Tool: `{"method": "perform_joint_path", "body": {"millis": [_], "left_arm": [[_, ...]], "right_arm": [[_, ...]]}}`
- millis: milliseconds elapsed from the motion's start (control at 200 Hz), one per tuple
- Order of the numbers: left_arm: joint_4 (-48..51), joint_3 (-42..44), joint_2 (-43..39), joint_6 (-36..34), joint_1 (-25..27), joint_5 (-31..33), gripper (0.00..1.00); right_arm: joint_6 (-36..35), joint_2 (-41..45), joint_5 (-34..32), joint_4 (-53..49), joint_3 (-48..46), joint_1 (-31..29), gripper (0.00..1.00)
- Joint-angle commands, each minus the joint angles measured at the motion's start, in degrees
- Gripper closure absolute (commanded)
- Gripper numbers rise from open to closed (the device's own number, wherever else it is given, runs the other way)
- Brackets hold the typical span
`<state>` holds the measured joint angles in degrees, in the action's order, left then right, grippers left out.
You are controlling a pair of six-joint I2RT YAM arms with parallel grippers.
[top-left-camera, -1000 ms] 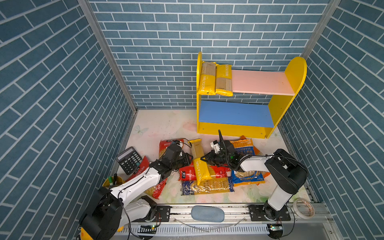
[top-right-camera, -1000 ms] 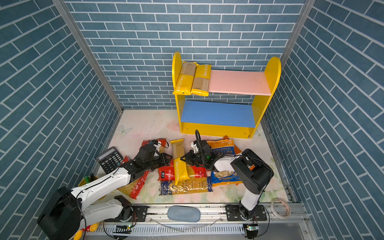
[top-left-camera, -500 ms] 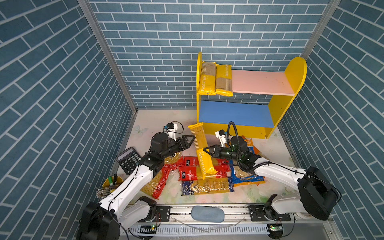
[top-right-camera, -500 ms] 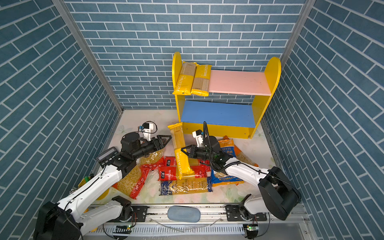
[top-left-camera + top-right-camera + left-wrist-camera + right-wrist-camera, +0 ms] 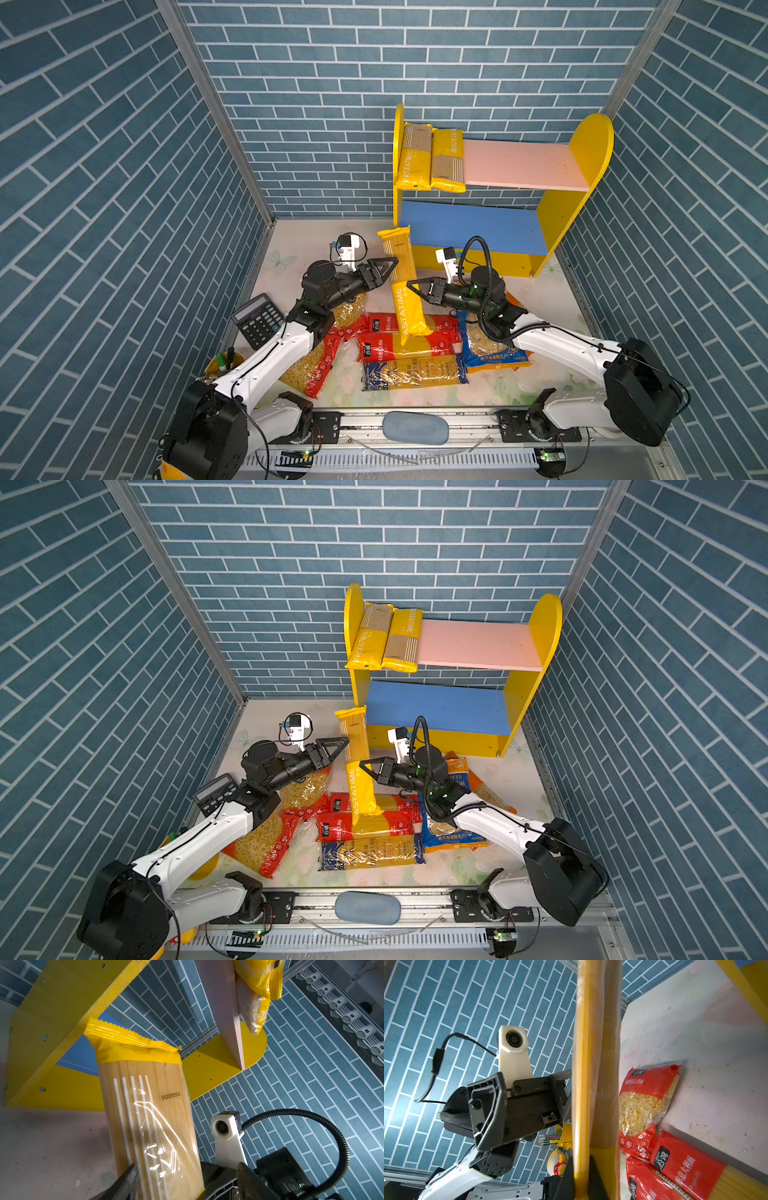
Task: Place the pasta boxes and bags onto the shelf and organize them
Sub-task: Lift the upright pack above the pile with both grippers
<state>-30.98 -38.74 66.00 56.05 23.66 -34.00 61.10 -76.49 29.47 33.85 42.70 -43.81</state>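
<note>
The right gripper [image 5: 412, 286] pinches the long yellow pasta pack [image 5: 400, 257] from 3 o'clock, holding it nearly upright at the shelf's [image 5: 590, 145] 7 o'clock. The left gripper [image 5: 390, 268], at the pack's 9 o'clock, has its jaws spread around it.

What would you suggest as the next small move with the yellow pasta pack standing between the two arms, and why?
Probably close the left end effector on the PASTATIME pack. Its jaws stand open astride the pack, while the right end effector is shut on it just below; a second grip should steady the tall pack before it goes up to the pink board.
</note>
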Motion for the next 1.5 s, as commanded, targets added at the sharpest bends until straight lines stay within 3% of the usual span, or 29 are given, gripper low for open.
{"method": "perform_joint_path", "body": {"millis": [0, 305, 545, 765, 960, 1100, 1295, 1396, 1496], "left_arm": [[-1.31, 0.18, -0.18, -0.13, 0.52, -1.95, 0.25], [11.02, -1.07, -4.87, -8.03, -0.44, 0.00, 0.23], [3.68, -1.07, -2.68, -5.49, 0.46, -2.29, 0.23], [-0.31, -2.54, -2.06, -5.46, 1.25, -2.56, 0.31], [-2.65, -4.55, 0.33, -5.20, 1.30, -3.09, 0.50], [-6.64, -4.98, 2.30, -3.04, 1.30, -3.25, 0.57], [-9.31, -4.83, 3.43, -1.38, 1.25, -3.97, 0.79], [-9.40, -4.42, 2.83, -1.65, 1.29, -3.67, 0.91], [-9.93, -4.74, 2.34, -1.34, 1.30, -3.29, 0.97]], "right_arm": [[1.28, 3.73, 4.01, 13.20, 6.34, -0.40, 1.00], [-2.83, 7.05, 3.44, 6.05, 7.70, 1.12, 1.00], [2.57, 3.48, 5.93, 12.31, 8.61, 0.58, 1.00], [6.31, 1.55, 7.36, 16.95, 8.36, 0.57, 1.00], [8.71, -0.66, 9.13, 19.43, 7.52, 0.84, 1.00], [12.53, -2.64, 9.44, 24.66, 6.80, 1.08, 1.00], [12.24, -2.41, 8.76, 22.69, 5.49, 1.38, 1.00], [9.99, -1.38, 8.35, 18.62, 5.46, 1.44, 0.86], [6.93, 0.04, 6.95, 13.45, 5.10, 1.47, 0.71]]}}
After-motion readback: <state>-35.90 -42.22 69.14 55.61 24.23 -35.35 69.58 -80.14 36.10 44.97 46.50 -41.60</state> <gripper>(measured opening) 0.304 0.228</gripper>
